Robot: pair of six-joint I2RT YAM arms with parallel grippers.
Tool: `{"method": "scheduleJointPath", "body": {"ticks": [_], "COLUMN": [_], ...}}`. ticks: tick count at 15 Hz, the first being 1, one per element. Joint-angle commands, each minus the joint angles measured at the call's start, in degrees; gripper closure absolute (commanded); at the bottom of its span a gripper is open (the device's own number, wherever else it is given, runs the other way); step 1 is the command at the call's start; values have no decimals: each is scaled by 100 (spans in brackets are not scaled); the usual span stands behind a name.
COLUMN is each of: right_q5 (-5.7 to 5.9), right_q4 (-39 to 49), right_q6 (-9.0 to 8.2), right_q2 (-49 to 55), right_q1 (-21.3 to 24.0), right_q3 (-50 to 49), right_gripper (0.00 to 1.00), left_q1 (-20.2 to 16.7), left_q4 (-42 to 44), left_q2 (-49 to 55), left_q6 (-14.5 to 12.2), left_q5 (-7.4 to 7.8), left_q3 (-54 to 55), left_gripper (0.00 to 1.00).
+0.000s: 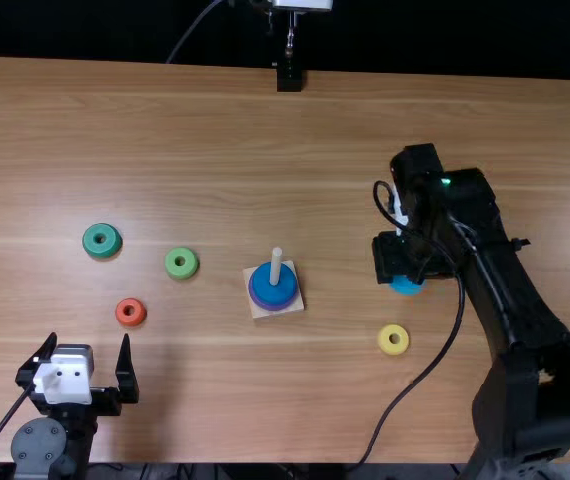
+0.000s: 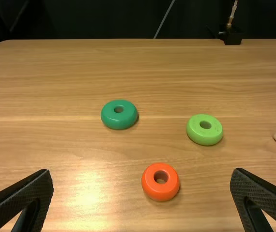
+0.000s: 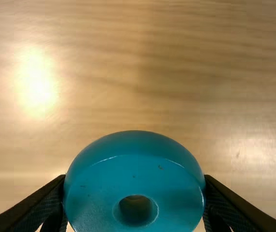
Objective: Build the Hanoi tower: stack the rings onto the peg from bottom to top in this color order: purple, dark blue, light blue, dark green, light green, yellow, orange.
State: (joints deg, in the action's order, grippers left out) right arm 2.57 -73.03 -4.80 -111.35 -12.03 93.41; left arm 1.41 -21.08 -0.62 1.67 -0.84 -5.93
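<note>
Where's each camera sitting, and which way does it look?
Top view: above the table's near edge, looking steeply down and forward; the left gripper and right arm show.
Left wrist view: on the left arm's wrist, looking out across the table; its two spread fingers show.
Right wrist view: on the right arm's wrist, looking down at the table; the right gripper holds the light blue ring.
Top and left wrist views share the orange ring and dark green ring.

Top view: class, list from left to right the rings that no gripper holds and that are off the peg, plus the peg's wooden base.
Dark green ring, orange ring, light green ring, wooden base, yellow ring.
</note>
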Motion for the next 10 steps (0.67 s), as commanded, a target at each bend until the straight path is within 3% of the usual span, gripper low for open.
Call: {"method": "scheduleJointPath", "body": {"ticks": [1,5,10], "right_q5": [-35,-447,-457], "right_q4": [-286,-739,-1214], "right_q6": [-5,-48,-79], "right_q2": [272,263,175], "right_q1": [-291,-959,-1724], "right_q3": [521,1672,2990], "right_gripper": [91,90,91], "left_q1": [8,8,8], "left_q4": [-455,-455,-455], "left_q2": [62,62,62], "left_q6": [-20,-20,-20], "left_q5": [84,84,84], "left_q3": [593,593,593], "left_gripper": [0,0,0]}}
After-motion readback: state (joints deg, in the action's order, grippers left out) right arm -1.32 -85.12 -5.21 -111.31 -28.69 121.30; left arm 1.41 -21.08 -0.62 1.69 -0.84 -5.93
